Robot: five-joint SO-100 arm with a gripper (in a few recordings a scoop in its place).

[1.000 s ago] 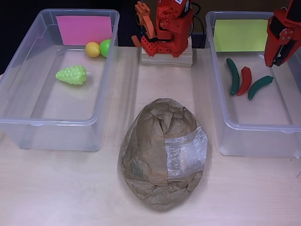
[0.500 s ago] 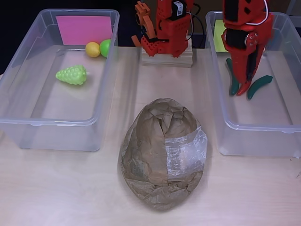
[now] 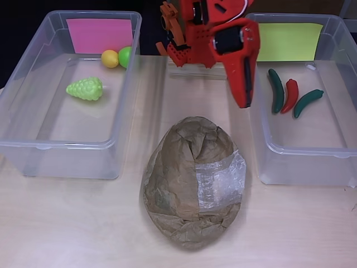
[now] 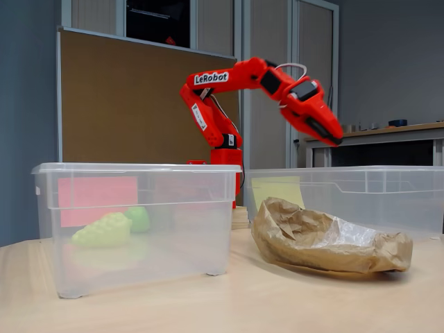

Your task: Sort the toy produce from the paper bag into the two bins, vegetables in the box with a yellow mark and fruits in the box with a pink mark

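- Gripper (image 3: 244,100): fingers together, nothing between them, touching nothing. In the overhead view it hangs above the gap between the paper bag (image 3: 192,184) and the yellow-marked bin (image 3: 334,151); in the fixed view (image 4: 331,136) it is raised, tilted down.
- Writing: "LeRobot" on the red arm (image 4: 211,78).
- Paper bag crumpled on the surface (image 3: 83,223), between both bins.
- Yellow-marked bin: two green chilli peppers (image 3: 276,90), one red chilli pepper (image 3: 290,95).
- Pink-marked bin (image 3: 33,151): green grapes (image 3: 85,89), lemon (image 3: 110,58), lime (image 3: 125,56).
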